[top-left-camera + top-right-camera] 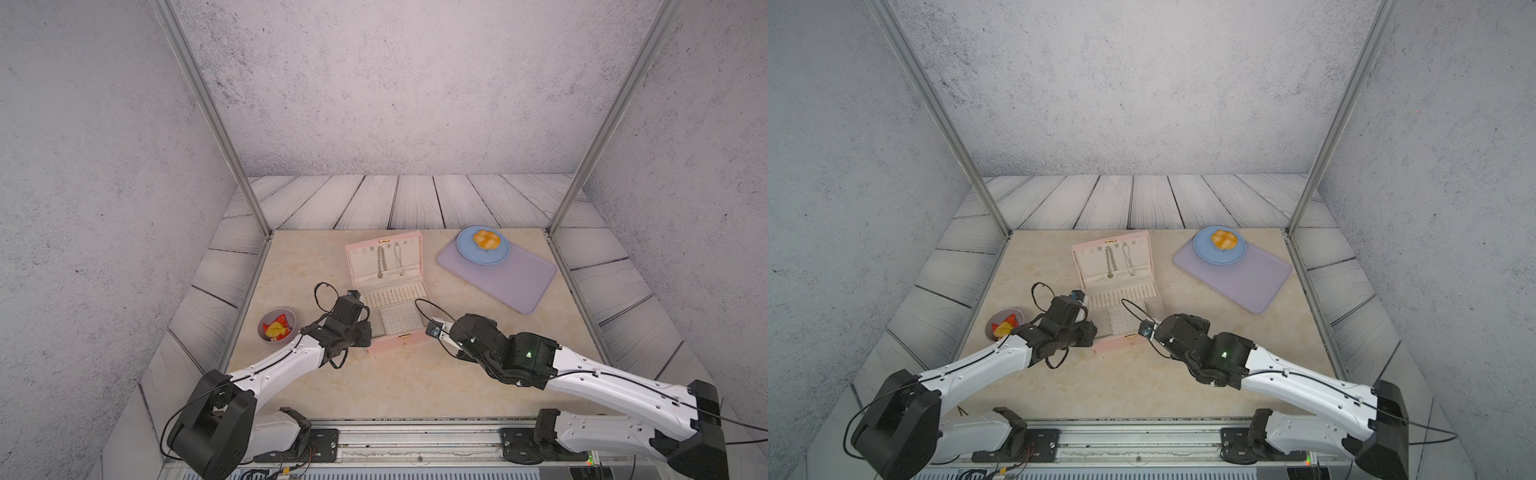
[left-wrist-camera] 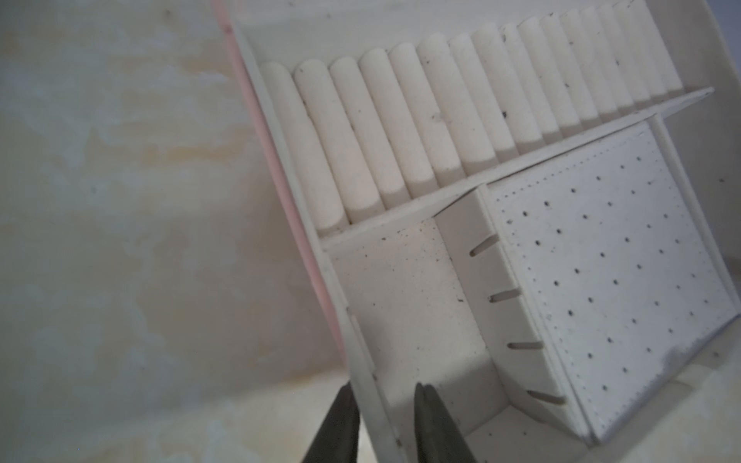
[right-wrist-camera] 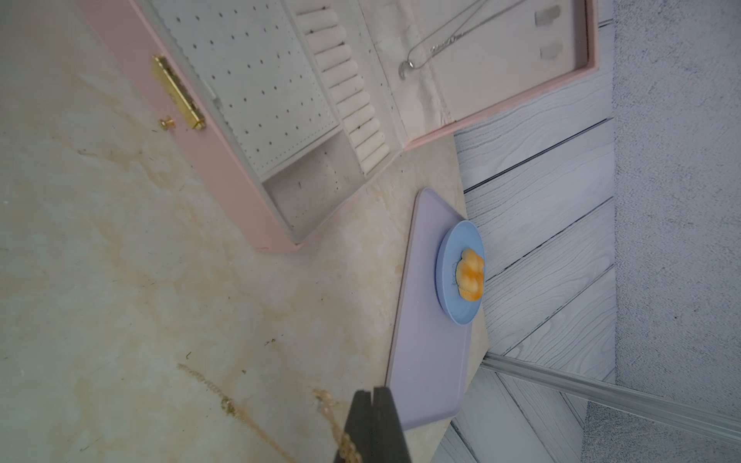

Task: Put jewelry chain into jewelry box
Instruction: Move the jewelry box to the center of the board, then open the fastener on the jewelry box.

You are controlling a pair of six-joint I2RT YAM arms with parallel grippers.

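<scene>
The pale pink jewelry box (image 1: 399, 344) (image 1: 1121, 345) lies open mid-table, its lid leaning back. My left gripper (image 1: 368, 328) (image 2: 383, 387) straddles the box's left wall (image 2: 363, 360) near the front corner. One finger is outside and one inside, closed against the wall. My right gripper (image 1: 440, 338) (image 3: 371, 391) hovers by the box's front right corner, jaws shut. The thin gold jewelry chain (image 3: 208, 385) trails from beside its fingers in two strands. The chain is too fine to make out in the top views.
A chunky silver chain (image 1: 380, 262) and a thin silver necklace (image 1: 399, 259) hang inside the lid. A purple tray (image 1: 511, 286) at the back right carries a blue plate (image 1: 498, 255) with a bun. A grey bowl (image 1: 266, 332) of wrappers sits left of my left arm.
</scene>
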